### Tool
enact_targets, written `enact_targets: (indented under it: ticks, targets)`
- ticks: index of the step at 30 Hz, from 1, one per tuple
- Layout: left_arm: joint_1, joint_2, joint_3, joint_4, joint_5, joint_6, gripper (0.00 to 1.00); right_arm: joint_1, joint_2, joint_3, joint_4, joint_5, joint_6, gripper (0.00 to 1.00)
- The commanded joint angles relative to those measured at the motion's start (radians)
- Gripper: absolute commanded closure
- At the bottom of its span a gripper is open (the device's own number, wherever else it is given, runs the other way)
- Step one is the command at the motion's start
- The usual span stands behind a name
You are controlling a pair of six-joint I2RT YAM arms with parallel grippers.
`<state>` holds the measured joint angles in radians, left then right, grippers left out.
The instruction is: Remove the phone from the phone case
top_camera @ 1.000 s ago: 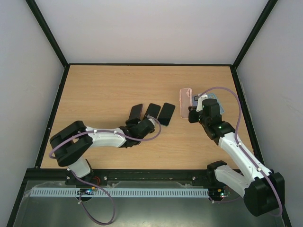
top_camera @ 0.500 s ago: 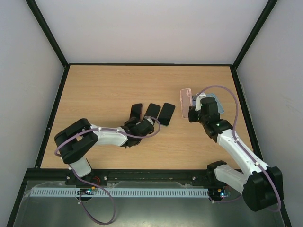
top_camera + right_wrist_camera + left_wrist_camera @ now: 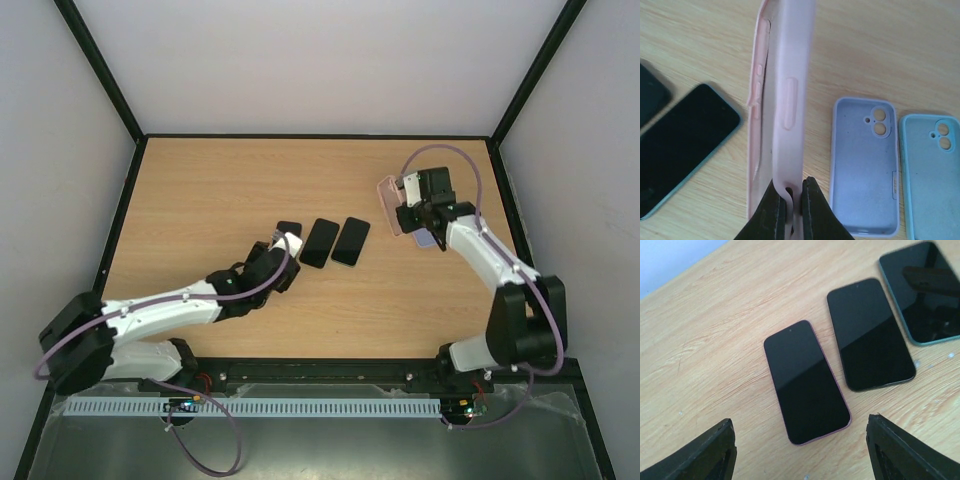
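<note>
Grip: right gripper point(image 3: 790, 194) pinched shut on the bottom rim of the pink case point(image 3: 785, 90), its fingers on either side of the wall.
Case pose: on edge, lifted off the table point(image 3: 220, 180), hollow side facing left, nothing in it.
Beside it: lilac case point(image 3: 865, 165) and teal case point(image 3: 932, 175) lie side by side on the wood, open side up, camera cutouts at the far end.
Other hand: left gripper point(image 3: 800, 420) spread wide, holding nothing, hovering above the pink-rimmed phone point(image 3: 807, 382).
Phone: flat on the table, screen up, out of the case and well apart from it.
Row: black phone point(image 3: 870, 335) just beside it, then teal-rimmed phone point(image 3: 922, 290); all three apart, none touching.
Right wrist only: the pinch itself, most of both spare cases, a corner of the teal-rimmed phone.
Left wrist only: the whole pink-rimmed phone and its coloured rim.
Top view: the left gripper covers most of that phone; the right arm hides most of the spare cases; pink case sits far right of the row.
</note>
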<state>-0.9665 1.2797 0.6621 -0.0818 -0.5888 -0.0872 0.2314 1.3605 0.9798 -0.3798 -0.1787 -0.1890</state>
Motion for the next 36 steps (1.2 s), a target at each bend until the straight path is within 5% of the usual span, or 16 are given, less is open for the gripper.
enact_targets:
  ticks: [1,10,18,26,36]
  targets:
    - [-0.006,-0.137,-0.038,-0.031,0.058,-0.150,0.30,-0.048,0.139,0.096,-0.141,-0.053,-0.085,0.98]
    - [-0.001,-0.417,-0.148,0.030,0.198,-0.253,0.27,-0.059,0.343,0.238,-0.236,-0.012,-0.118,0.98]
    - [0.000,-0.442,-0.150,0.001,0.213,-0.264,0.27,-0.101,0.436,0.310,-0.223,0.135,-0.119,0.98]
    - [0.000,-0.450,-0.150,0.010,0.215,-0.265,0.26,-0.183,0.459,0.372,-0.251,0.120,-0.129,0.98]
    - [0.003,-0.480,-0.141,0.004,0.217,-0.276,0.26,-0.185,0.431,0.372,-0.438,-0.378,-0.168,0.98]
